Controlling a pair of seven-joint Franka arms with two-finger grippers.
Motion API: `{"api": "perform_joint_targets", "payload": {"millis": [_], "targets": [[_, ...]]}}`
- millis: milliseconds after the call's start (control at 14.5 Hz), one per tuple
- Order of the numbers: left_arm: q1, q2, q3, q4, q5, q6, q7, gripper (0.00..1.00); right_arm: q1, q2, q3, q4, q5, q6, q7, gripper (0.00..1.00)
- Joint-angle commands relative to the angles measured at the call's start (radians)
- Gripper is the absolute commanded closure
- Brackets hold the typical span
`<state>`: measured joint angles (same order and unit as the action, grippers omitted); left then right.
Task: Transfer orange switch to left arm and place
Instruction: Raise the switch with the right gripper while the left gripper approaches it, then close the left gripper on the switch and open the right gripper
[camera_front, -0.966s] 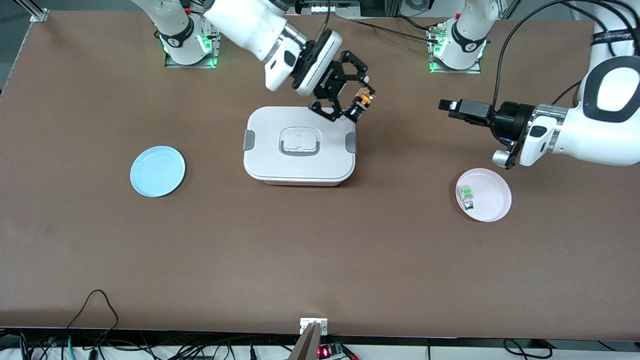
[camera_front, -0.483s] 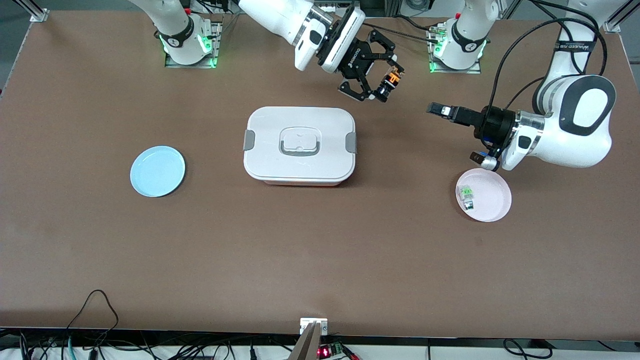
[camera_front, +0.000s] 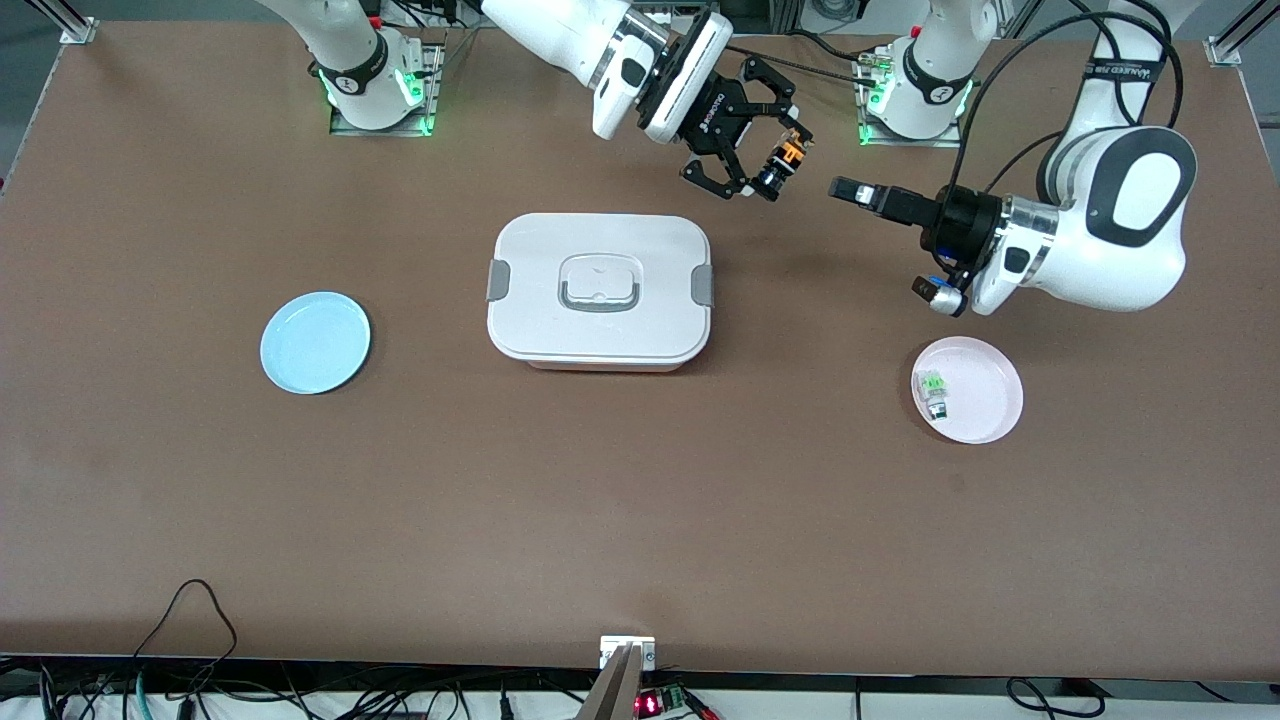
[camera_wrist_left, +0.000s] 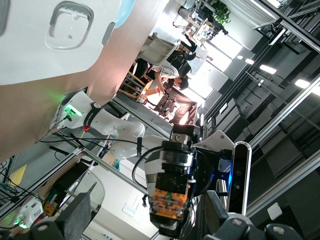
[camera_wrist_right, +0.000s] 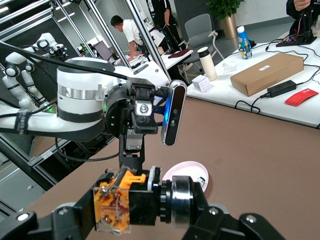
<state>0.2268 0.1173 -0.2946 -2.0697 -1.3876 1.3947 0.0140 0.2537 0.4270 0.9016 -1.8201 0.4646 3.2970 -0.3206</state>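
1. Orange-topped and black-bodied, the orange switch (camera_front: 783, 163) sits clamped between the fingers of the right gripper (camera_front: 768, 172), up in the air over bare table between the box (camera_front: 598, 291) and the left arm's base.
2. In the right wrist view the orange switch (camera_wrist_right: 131, 201) fills the lower part of the picture, gripped on both sides by the black fingers (camera_wrist_right: 65, 220); its orange face points toward the left gripper (camera_wrist_right: 134, 162).
3. The right arm reaches from its base across the table toward the left arm's end; its gripper is clear of the box and not over the lid.
4. The left gripper (camera_front: 850, 190) hangs over the table just beside the held switch, pointing at it, not touching. Its fingers look narrow in the front view; the left wrist view shows the two fingertips (camera_wrist_left: 80, 215) standing apart with the orange switch (camera_wrist_left: 169, 200) seen between them farther off, so the jaws are open and hold nothing.
5. The box stands mid-table, lid on, grey clips at both short ends.
6. A pink plate (camera_front: 985, 400) lies toward the left arm's end, nearer the front camera than the left gripper; a small green-and-clear component (camera_front: 933, 391) lies in it near the rim.
7. A blue plate (camera_front: 315, 342) lies toward the right arm's end, well apart from the box.
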Motion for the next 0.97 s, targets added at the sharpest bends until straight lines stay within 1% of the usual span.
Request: {"api": "perform_joint_targets", "payload": {"millis": [0,69,345,414,552,621,690,759,828,897], "targets": [[0.002,-0.064,-0.032,-0.036,-0.067,0.046,-0.058,0.00,0.015,0.015,-0.001,0.025,0.011,0.016,0.000,1.00],[0.002,-0.065,-0.052,-0.036,-0.068,0.061,-0.063,0.00,0.015,0.015,-0.001,0.025,0.011,0.016,0.000,1.00],[0.002,-0.079,-0.093,-0.050,-0.091,0.105,-0.069,0.01,0.015,0.015,-0.001,0.028,0.011,0.016,0.000,1.00],[0.002,-0.081,-0.104,-0.053,-0.093,0.112,-0.080,0.06,0.015,0.015,-0.001,0.030,0.011,0.016,0.000,1.00],[0.002,-0.085,-0.110,-0.053,-0.096,0.112,-0.091,0.23,0.015,0.015,-0.001,0.030,0.011,0.016,0.000,1.00],[0.002,-0.087,-0.110,-0.053,-0.096,0.112,-0.095,0.28,0.015,0.015,-0.001,0.028,0.011,0.016,0.000,1.00],[0.002,-0.088,-0.109,-0.053,-0.096,0.112,-0.097,0.32,0.015,0.015,-0.001,0.030,0.011,0.016,0.000,1.00],[0.002,-0.091,-0.110,-0.055,-0.096,0.112,-0.098,0.40,0.015,0.018,-0.003,0.030,0.011,0.016,0.000,1.00],[0.002,-0.096,-0.110,-0.053,-0.094,0.112,-0.111,0.51,0.015,0.021,-0.003,0.030,0.008,0.016,0.000,1.00],[0.002,-0.097,-0.110,-0.053,-0.094,0.112,-0.126,0.66,0.015,0.022,-0.003,0.030,0.006,0.016,0.000,1.00]]}}
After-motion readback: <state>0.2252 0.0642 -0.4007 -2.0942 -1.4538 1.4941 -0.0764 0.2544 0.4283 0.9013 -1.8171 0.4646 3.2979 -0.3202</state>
